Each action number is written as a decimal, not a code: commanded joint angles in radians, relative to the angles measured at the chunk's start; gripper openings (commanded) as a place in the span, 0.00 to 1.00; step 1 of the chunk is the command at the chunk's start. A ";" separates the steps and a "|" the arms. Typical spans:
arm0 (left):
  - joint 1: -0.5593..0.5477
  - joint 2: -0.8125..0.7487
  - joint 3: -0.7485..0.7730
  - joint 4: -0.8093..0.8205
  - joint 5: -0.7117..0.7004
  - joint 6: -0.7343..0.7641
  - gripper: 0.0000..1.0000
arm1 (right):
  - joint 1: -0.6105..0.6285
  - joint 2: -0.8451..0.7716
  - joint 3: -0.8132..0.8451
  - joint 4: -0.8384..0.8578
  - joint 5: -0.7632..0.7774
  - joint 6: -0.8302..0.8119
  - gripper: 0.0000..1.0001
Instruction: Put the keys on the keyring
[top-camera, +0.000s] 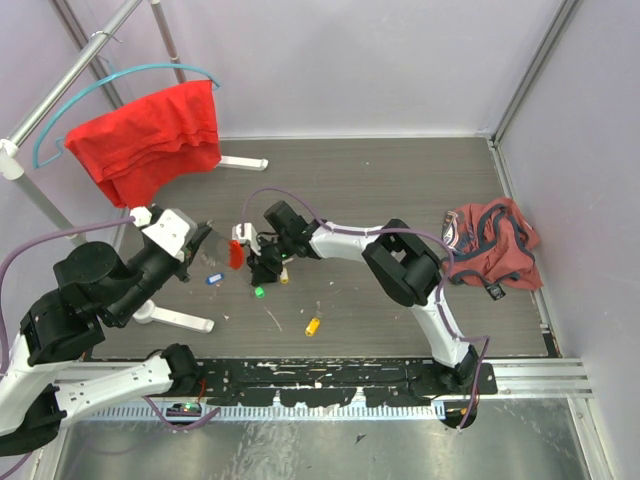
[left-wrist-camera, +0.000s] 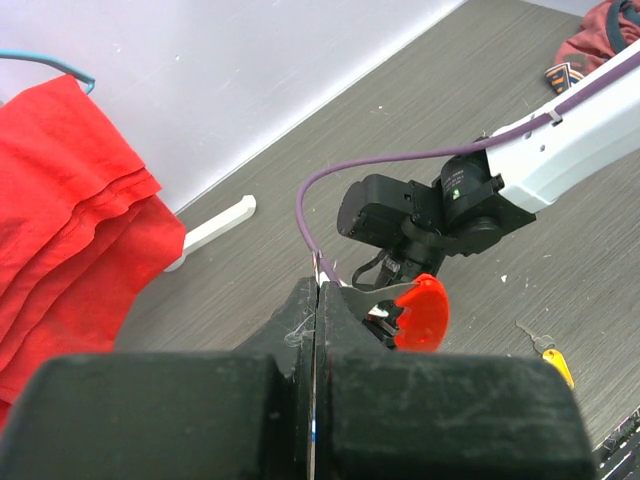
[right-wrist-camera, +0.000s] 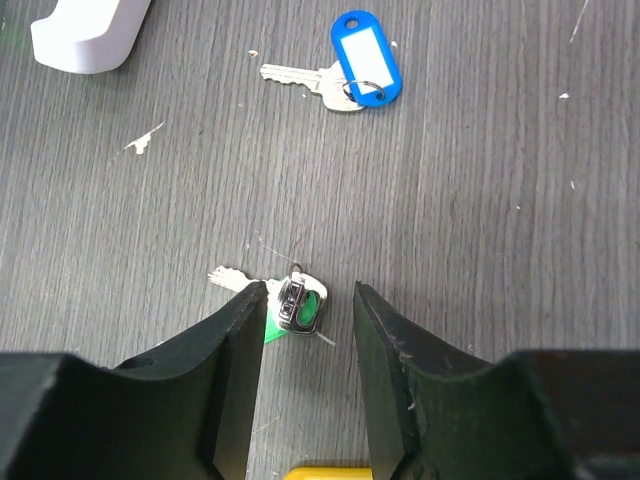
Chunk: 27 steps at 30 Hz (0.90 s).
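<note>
The keyring (left-wrist-camera: 420, 312) is a red plastic tab on a thin grey metal loop, and my left gripper (left-wrist-camera: 318, 295) is shut on that loop, holding it above the table (top-camera: 400, 190). From above, the keyring (top-camera: 236, 250) hangs just right of the left gripper (top-camera: 207, 242). My right gripper (right-wrist-camera: 308, 290) stands open, pointing down over the green-tagged key (right-wrist-camera: 295, 305), which lies on the table between its fingers. The right gripper (top-camera: 266, 266) sits close beside the keyring. A blue-tagged key (right-wrist-camera: 350, 75) lies farther off, and a yellow tag (right-wrist-camera: 325, 472) shows at the bottom edge.
An orange-yellow key (top-camera: 313, 326) lies nearer the arm bases. A red cloth (top-camera: 150, 135) hangs on a hanger at the back left, with white rack feet (top-camera: 175, 318) on the table. A crumpled red garment (top-camera: 490, 245) lies at the right.
</note>
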 joint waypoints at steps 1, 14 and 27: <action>0.002 0.000 0.010 0.027 -0.008 0.015 0.00 | 0.011 0.008 0.054 -0.011 -0.018 -0.023 0.45; 0.001 -0.003 0.008 0.030 -0.008 0.018 0.00 | 0.023 0.031 0.081 -0.045 -0.032 -0.030 0.28; 0.001 -0.006 0.001 0.030 -0.011 0.017 0.00 | 0.013 -0.013 0.044 -0.022 -0.033 -0.002 0.01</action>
